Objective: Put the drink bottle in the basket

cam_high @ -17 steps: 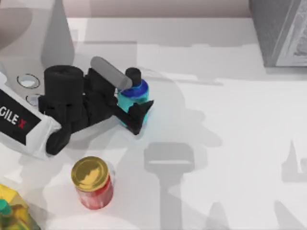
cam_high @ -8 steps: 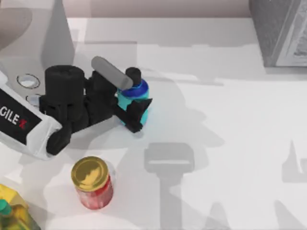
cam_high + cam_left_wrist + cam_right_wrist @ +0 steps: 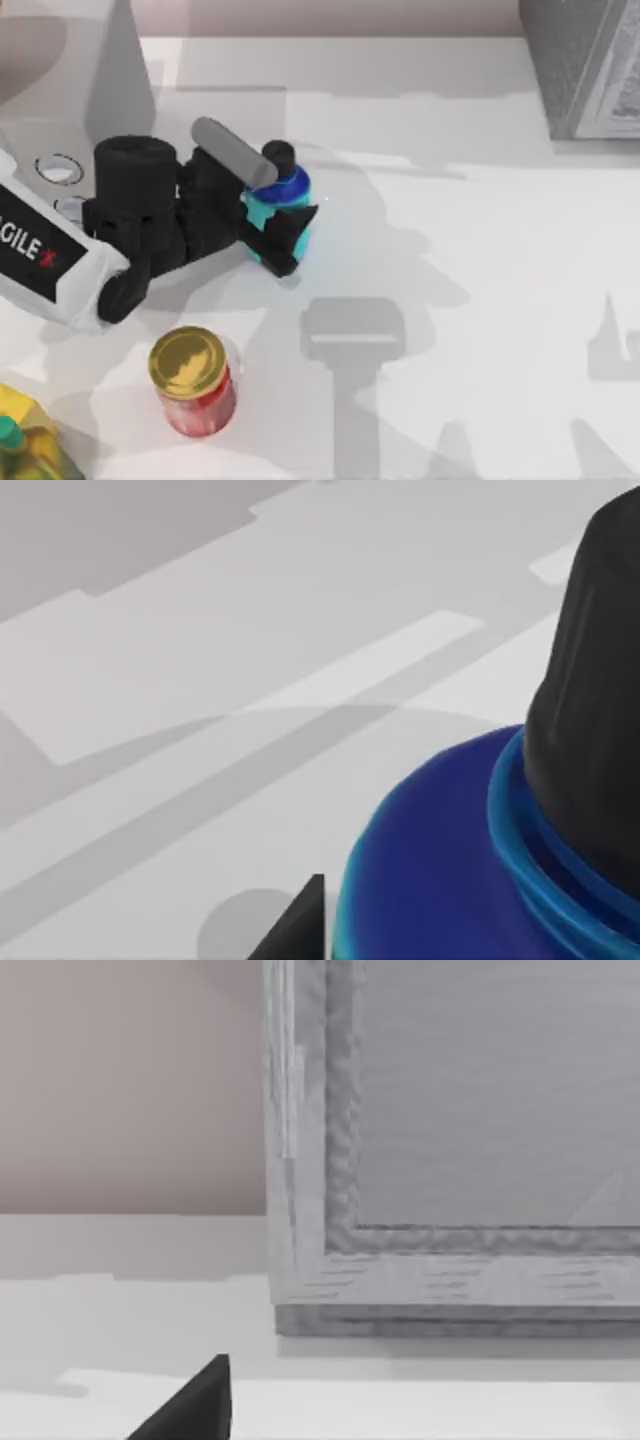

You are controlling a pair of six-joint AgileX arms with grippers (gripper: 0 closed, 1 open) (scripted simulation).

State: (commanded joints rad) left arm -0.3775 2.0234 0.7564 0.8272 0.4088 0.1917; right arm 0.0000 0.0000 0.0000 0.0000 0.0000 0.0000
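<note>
one drink bottle (image 3: 279, 203) upright, cap up | left gripper (image 3: 268, 228) fingers clamped on it

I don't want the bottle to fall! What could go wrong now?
The left gripper pinches the small cyan drink bottle with the black cap low on its body, so it might tip or slip when lifted. The grey box sits far at the table's right. The red jar with the gold lid stands close by.
</note>
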